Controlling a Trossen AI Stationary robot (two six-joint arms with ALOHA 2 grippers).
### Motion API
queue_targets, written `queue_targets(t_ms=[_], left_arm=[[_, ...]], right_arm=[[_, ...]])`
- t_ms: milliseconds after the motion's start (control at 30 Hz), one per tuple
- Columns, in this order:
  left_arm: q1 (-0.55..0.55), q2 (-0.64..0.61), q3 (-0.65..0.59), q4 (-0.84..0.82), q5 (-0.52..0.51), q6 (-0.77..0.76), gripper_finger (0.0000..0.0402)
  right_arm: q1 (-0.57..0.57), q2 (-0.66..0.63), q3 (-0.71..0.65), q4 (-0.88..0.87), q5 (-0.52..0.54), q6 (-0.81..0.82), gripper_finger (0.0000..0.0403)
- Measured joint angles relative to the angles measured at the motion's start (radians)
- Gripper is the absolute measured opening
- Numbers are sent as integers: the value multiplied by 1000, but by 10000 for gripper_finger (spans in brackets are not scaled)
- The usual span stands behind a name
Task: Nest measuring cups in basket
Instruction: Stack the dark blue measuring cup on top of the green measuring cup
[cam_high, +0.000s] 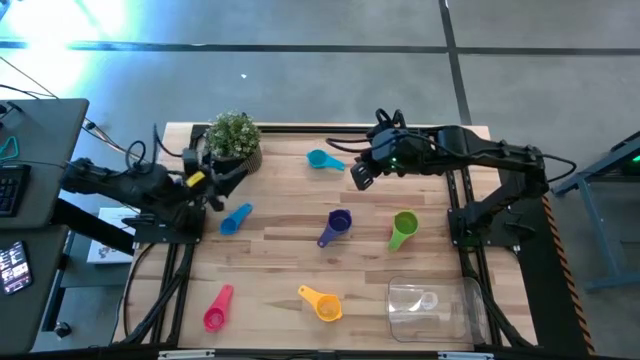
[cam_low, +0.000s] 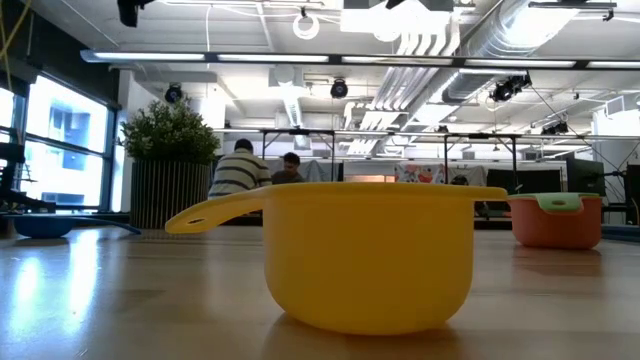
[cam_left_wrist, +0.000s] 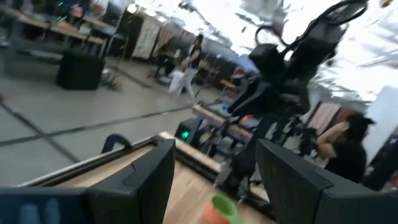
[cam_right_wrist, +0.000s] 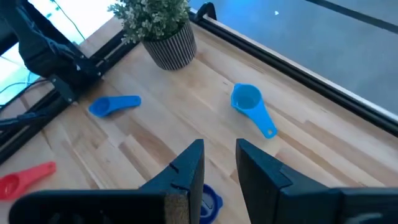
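Right pincer (cam_right_wrist: 217, 165), slightly spread, is held above the counter (cam_high: 280, 240); the clear basket (cam_high: 435, 310) is shown only overhead.

the high view looks straight down on the whole table (cam_high: 280, 250). the low view sits at table-top height, very near the yellow cup (cam_low: 365, 255). both share the potted plant (cam_high: 234, 138) by the table's far edge.

Both hands (cam_high: 222, 183) (cam_high: 360, 175) open, raised
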Motion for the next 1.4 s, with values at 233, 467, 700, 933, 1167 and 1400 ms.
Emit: queue_targets(t_ms=[233, 467, 700, 933, 1167, 1400], left_arm=[[85, 144, 125, -162, 57, -105, 216], [236, 316, 229, -315, 296, -233, 216], [298, 472, 273, -310, 360, -266, 216], [334, 609, 317, -306, 433, -365, 216], [339, 740, 359, -285, 448, -413, 216], [338, 857, 372, -220, 465, -466, 216]], right_arm=[[-1, 0, 0, 0, 4, 9, 85], [-3, 0, 0, 0, 38, 69, 85], [-4, 0, 0, -3, 61, 89, 85], [-3, 0, 0, -26, 61, 93, 85], [-8, 1, 0, -41, 61, 85, 85], [-30, 1, 0, -48, 48, 85, 85]])
